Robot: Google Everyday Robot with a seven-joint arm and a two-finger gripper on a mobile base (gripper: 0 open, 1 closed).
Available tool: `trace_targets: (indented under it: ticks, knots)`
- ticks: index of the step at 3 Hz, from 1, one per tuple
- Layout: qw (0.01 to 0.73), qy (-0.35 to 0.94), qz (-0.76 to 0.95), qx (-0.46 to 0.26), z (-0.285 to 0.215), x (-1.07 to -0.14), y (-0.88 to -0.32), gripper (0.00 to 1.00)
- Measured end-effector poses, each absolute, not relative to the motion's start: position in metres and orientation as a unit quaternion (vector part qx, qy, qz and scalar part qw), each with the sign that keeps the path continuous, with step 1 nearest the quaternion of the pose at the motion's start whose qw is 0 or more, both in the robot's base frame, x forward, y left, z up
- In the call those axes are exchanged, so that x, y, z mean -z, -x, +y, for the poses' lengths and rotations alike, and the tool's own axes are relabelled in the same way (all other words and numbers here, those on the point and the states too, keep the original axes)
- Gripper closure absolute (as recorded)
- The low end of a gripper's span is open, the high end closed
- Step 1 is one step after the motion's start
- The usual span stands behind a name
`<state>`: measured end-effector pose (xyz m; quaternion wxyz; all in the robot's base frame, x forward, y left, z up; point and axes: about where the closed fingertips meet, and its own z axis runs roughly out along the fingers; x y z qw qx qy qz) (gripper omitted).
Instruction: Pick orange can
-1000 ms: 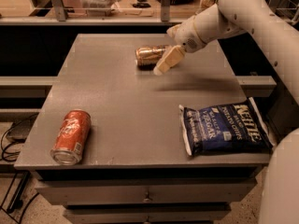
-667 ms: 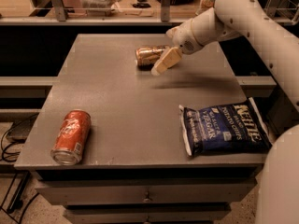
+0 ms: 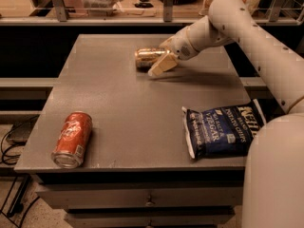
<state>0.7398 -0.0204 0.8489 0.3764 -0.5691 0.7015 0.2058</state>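
The orange can (image 3: pixel 146 57), bronze-toned with metallic ends, lies on its side at the far middle of the grey table (image 3: pixel 123 113). My gripper (image 3: pixel 157 61) reaches in from the right on a white arm and is at the can's right end. It is open. One cream finger (image 3: pixel 162 64) lies along the can's near side. The other finger is hidden behind the can. The can rests on the table.
A brighter red can (image 3: pixel 72 138) with white script lies on its side at the near left corner. A blue chip bag (image 3: pixel 222 131) lies at the near right edge. A shelf rail runs behind the table. My white arm and body fill the right side.
My gripper has slid a little to the left, further over the orange can's right end. The can has shifted slightly left; the red can and the bag have not moved.
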Motion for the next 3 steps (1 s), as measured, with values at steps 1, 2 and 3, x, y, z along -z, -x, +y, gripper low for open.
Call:
trace_targets:
  ticks: [1,2,3]
  knots:
    - [0.374,0.568,0.703,-0.208,-0.020,-0.848,-0.740,0.49]
    - [0.379,0.572,0.702,-0.191,-0.018,-0.866,-0.735,0.80]
    - [0.384,0.591,0.691,-0.163,-0.011,-0.900,-0.731,1.00]
